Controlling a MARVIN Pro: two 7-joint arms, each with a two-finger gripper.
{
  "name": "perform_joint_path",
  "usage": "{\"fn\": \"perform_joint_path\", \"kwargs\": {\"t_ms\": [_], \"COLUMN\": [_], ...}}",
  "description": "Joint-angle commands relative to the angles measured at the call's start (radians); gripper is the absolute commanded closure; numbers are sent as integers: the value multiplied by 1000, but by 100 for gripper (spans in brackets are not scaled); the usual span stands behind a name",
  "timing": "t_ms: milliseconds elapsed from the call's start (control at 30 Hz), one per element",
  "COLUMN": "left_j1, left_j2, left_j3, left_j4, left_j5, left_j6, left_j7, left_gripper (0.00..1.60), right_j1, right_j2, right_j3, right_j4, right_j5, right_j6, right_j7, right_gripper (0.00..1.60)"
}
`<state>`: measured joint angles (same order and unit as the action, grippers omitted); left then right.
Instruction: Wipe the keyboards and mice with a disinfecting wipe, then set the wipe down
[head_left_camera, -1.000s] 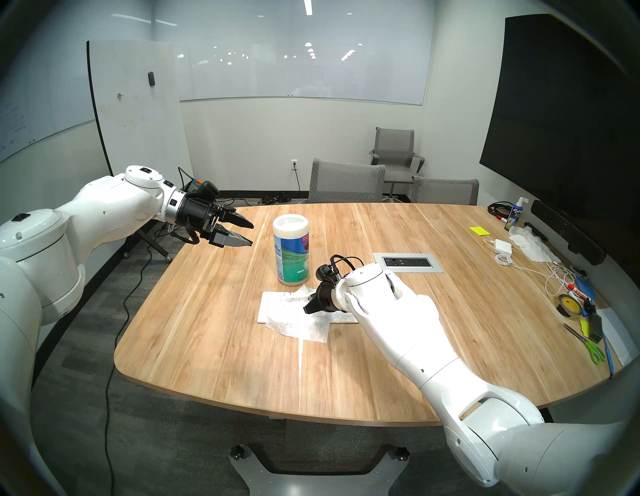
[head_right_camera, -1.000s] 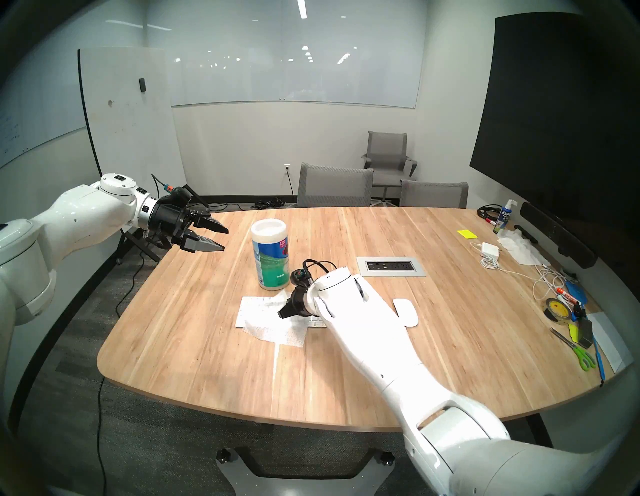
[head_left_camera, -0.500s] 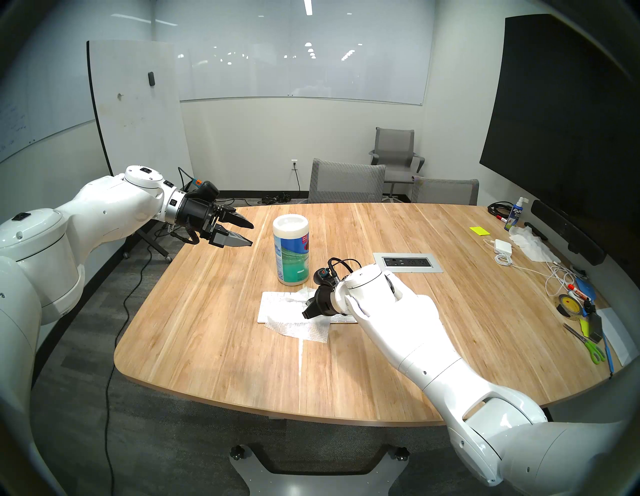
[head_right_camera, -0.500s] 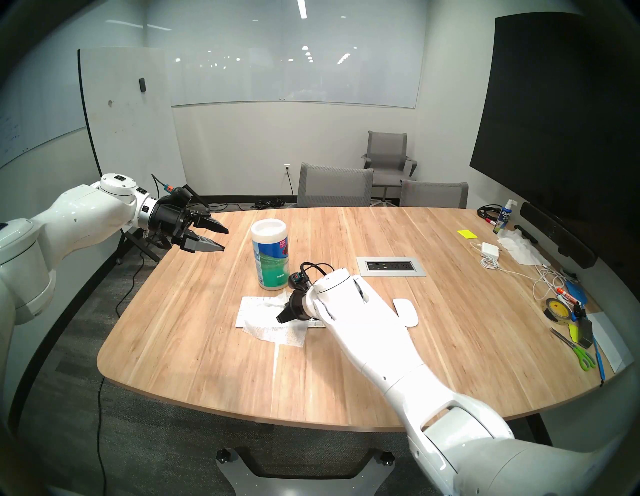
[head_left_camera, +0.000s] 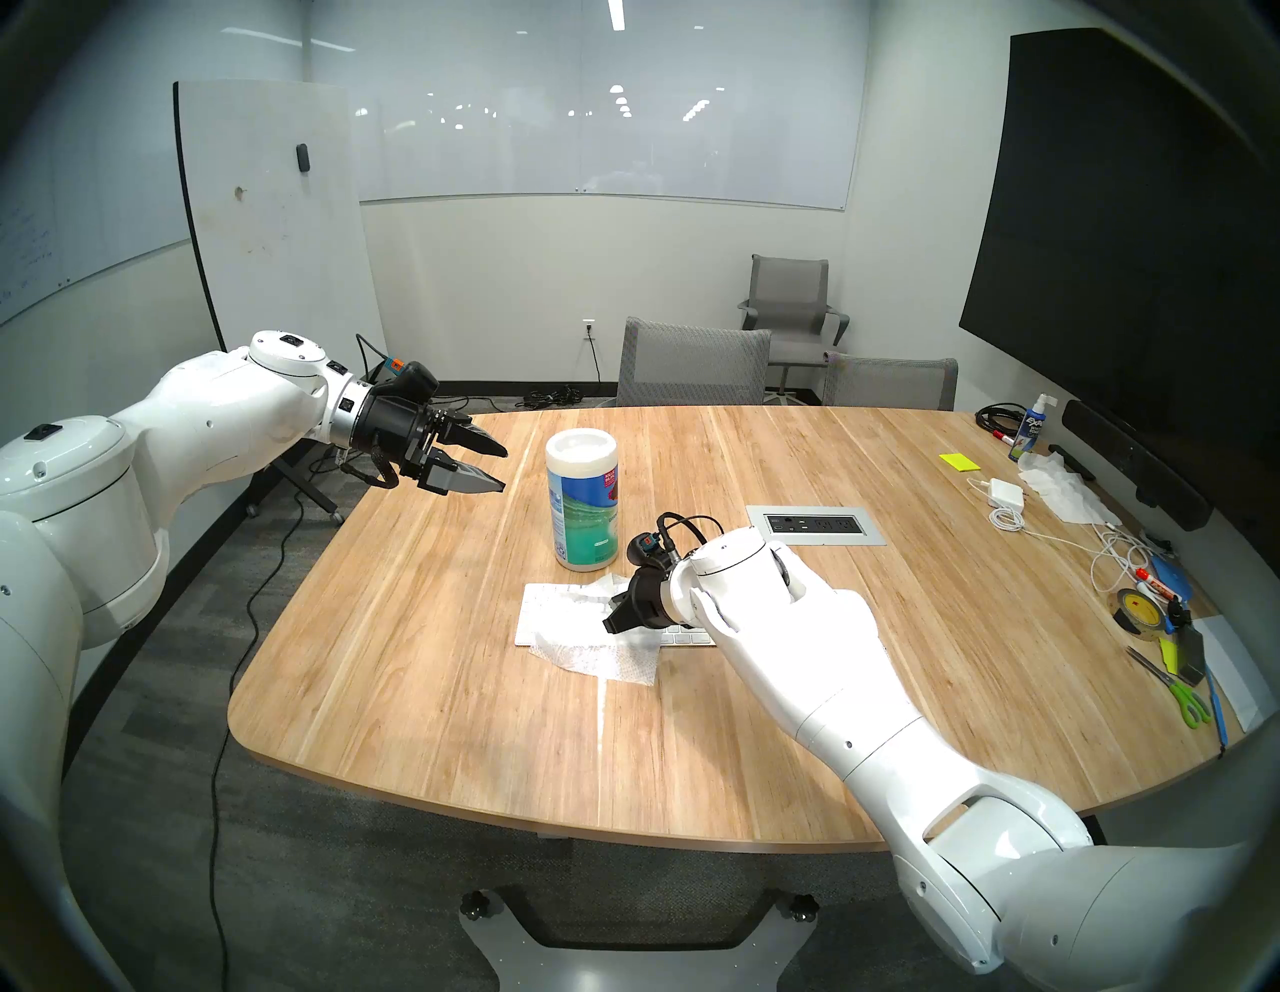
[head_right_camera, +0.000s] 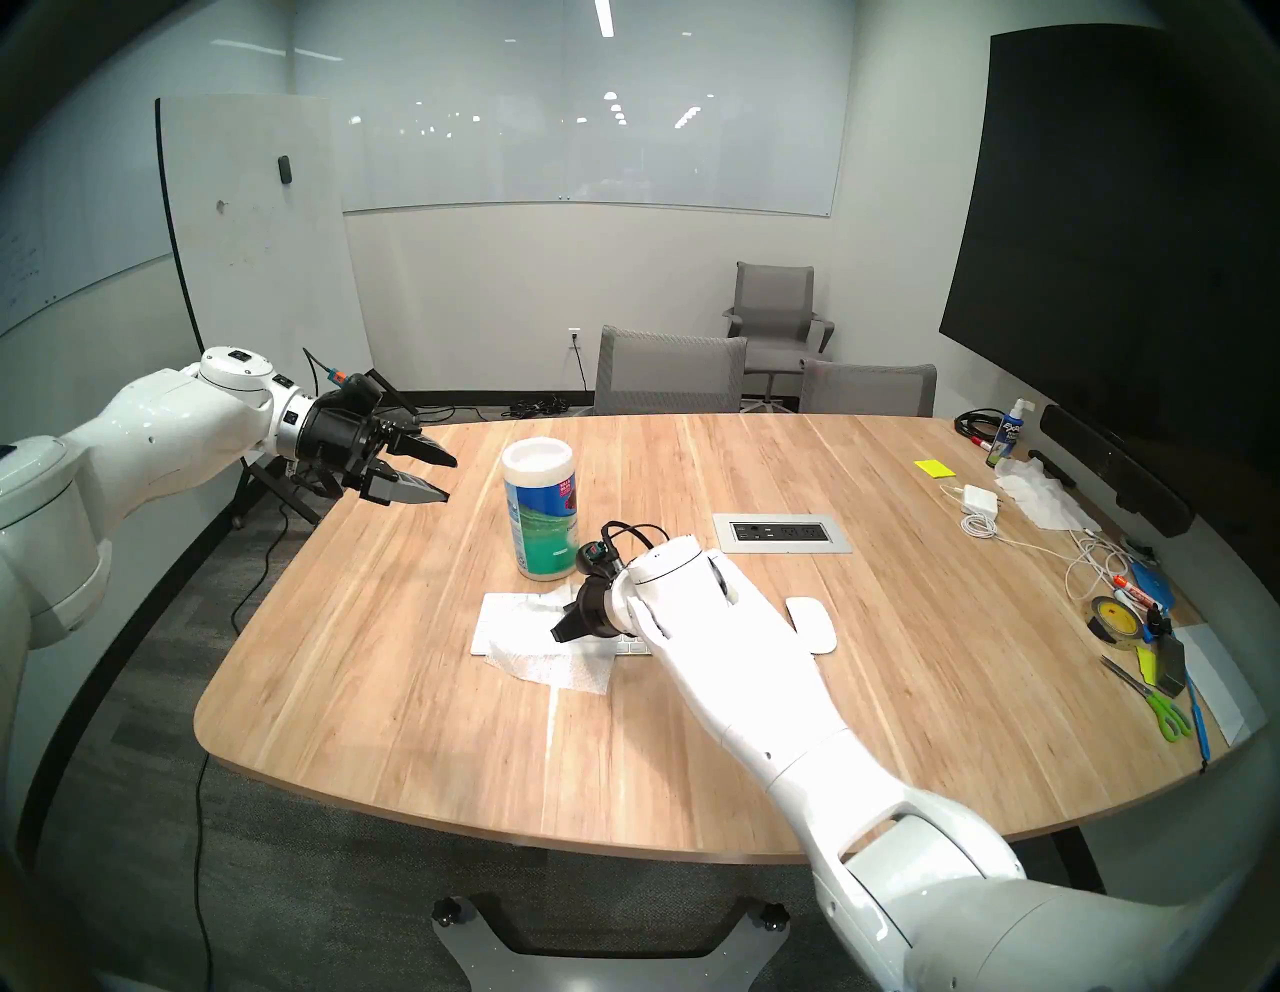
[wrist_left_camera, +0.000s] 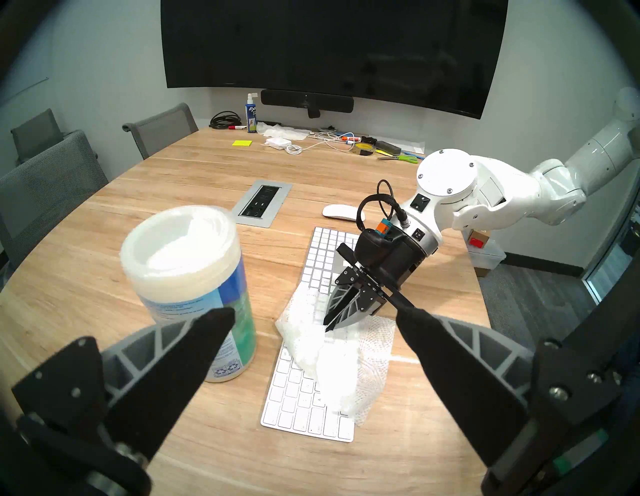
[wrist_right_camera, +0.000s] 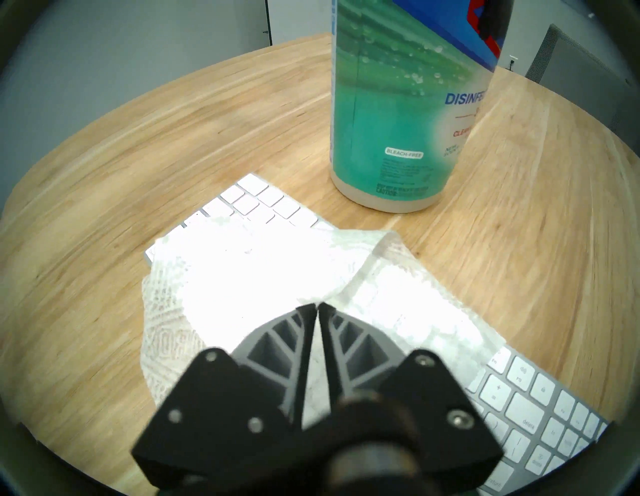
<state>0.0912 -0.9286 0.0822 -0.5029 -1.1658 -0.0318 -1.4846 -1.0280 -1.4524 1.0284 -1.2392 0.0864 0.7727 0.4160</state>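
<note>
Looking down at the wooden table (head_left_camera: 429, 658), you can see the white keyboard (wrist_left_camera: 304, 408) lying flat, with the wet wipe (wrist_left_camera: 349, 367) spread over its middle and hanging off the near edge onto the wood. Your right gripper (wrist_right_camera: 317, 305) sits just above the wipe, and its two fingers are almost pressed together (only a thin slit shows between the tips). You cannot tell from these views if a bit of wipe is pinched in there. The tips point down at the wipe.

Your left gripper (head_left_camera: 500, 467) hangs in the air over the far left side of the table, with its fingers spread apart and nothing between them. It is well apart from the keyboard.

The tub of disinfecting wipes (head_left_camera: 582, 509) stands upright just behind the keyboard. The little white mouse (head_right_camera: 810, 623) rests on the table past the keyboard's right end, near but not touching it.
</note>
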Motion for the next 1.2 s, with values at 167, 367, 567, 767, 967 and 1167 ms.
{"fn": "perform_joint_path", "kwargs": {"t_ms": [167, 367, 567, 767, 967, 1167], "left_j1": [-28, -30, -31, -33, -33, -34], "left_j2": [-1, -2, -2, -3, -3, -3], "left_j3": [4, 10, 16, 21, 24, 26], "left_j4": [3, 3, 4, 4, 5, 5], "left_j5": [-17, -22, -27, -31, -33, -36], "left_j6": [0, -1, -3, -4, -4, -5], "left_j7": [1, 1, 1, 1, 1, 1], "left_gripper": [0, 0, 0, 0, 0, 0], "right_j1": [25, 26, 24, 25, 29, 39], "right_j2": [-19, -12, -15, -28, -41, -52], "right_j3": [15, 8, 1, -2, -1, -1], "right_j4": [-15, -12, -2, 13, 21, 39], "right_j5": [9, 2, -14, -33, -46, -53], "right_j6": [-7, -11, -14, -30, -20, -1], "right_j7": [-3, -3, -27, -56, -77, -85], "right_gripper": [0, 0, 0, 0, 0, 0]}}
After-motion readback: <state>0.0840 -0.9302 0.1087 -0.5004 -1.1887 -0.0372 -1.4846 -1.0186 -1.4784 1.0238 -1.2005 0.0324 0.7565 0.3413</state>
